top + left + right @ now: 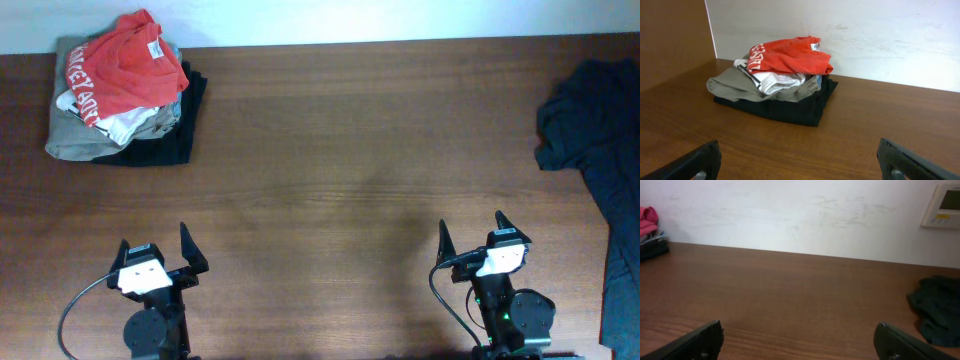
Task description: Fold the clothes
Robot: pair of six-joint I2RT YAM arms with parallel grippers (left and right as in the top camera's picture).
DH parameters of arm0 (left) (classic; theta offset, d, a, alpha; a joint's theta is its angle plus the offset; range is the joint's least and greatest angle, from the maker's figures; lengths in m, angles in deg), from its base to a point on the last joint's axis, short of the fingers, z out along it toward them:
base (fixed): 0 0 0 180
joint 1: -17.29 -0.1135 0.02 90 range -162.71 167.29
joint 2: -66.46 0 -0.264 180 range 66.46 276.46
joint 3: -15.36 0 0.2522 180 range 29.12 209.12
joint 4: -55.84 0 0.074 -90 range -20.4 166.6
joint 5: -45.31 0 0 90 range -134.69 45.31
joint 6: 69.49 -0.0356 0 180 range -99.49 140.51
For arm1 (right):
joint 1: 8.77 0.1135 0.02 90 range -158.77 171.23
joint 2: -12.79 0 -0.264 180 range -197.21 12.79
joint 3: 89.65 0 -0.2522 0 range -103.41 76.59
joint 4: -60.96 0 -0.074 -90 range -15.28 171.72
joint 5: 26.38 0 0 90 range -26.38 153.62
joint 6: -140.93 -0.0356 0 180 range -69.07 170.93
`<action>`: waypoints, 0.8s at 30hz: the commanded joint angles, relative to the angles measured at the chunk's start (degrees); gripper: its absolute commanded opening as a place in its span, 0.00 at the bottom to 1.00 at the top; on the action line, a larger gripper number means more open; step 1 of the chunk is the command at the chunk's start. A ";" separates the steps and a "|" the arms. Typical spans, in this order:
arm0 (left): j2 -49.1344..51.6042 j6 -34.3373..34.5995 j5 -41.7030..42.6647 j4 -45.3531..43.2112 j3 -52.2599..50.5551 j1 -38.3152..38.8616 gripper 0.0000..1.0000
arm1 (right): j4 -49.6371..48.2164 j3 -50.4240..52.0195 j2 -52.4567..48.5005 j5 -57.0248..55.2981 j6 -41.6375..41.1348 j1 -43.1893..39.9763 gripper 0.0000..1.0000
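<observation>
Navy-black soft crumpled T-shirt (590, 110) lies at the far right edge of the brown wooden desk (340, 150), well apart from both arms. Both the left fingers (189, 250) and the right fingers (445, 245) are spread wide, grasping nothing. A shallow pinch near the edge could drag it off, and the left arm might snag the red shirt with white lettering (125, 65) atop the far-left pile

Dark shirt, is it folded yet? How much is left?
Not yet. Other clothes sit stacked in a pile at the far left. Nothing is in hand: left claw and right claw are open, empty. The dark shirt lies crumpled at the right edge; all its folding is left.
</observation>
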 commanded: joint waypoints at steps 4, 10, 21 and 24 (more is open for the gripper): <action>-0.50 -1.11 0.46 0.09 -0.22 -0.35 0.99 | -0.07 0.26 0.48 -0.26 -0.07 0.52 0.99; -0.50 -1.11 0.46 0.11 -0.22 -0.35 0.99 | -7.78 0.26 0.48 21.40 -28.89 0.52 0.99; -0.50 -1.11 0.46 0.09 -0.22 -0.35 0.99 | -32.02 -3.63 -1.53 16.74 -36.02 0.52 0.99; -0.50 -1.11 0.46 0.11 -0.22 -0.35 0.99 | -27.54 -10.82 -8.13 13.68 -28.76 0.52 0.99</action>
